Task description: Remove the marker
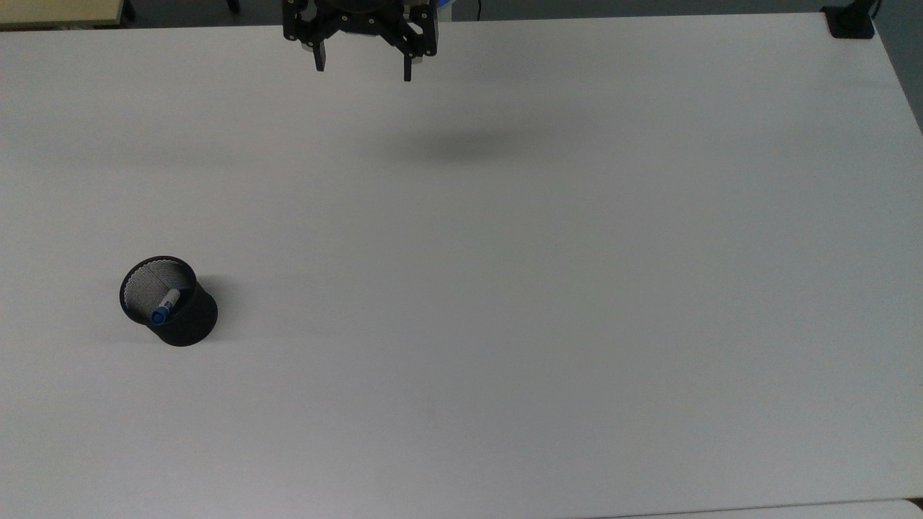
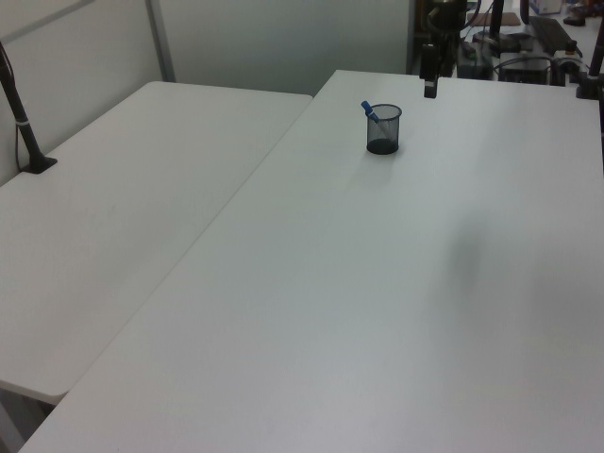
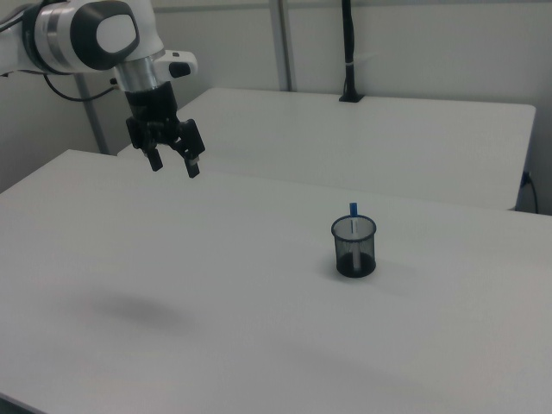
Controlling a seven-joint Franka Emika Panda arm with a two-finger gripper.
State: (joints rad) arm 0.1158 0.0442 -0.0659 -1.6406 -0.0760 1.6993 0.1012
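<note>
Black mesh cup (image 1: 170, 300) stands on the white table (image 1: 505, 288) at the top view's left, propping the marker (image 1: 164, 308) upright, blue cap above the rim for grasping. Well apart, the end effector (image 1: 363, 66) hangs high, fingers spread, empty.

Your marker (image 1: 165, 306), standing in the black mesh cup (image 1: 189, 324)

You see a slim white barrel with a blue cap at its upper end; it stands inside the cup, leaning against the rim, with the cap poking just above the rim; in the top view the cap rests at the rim's lower-left edge and the barrel runs down into the cup; in the left view the marker (image 2: 370, 112) tilts toward the left view's left; in the right view the marker (image 3: 354, 217) looks nearly upright, at the cup's far side; the cup holding it stands upright on the white table (image 1: 505, 288)
</note>
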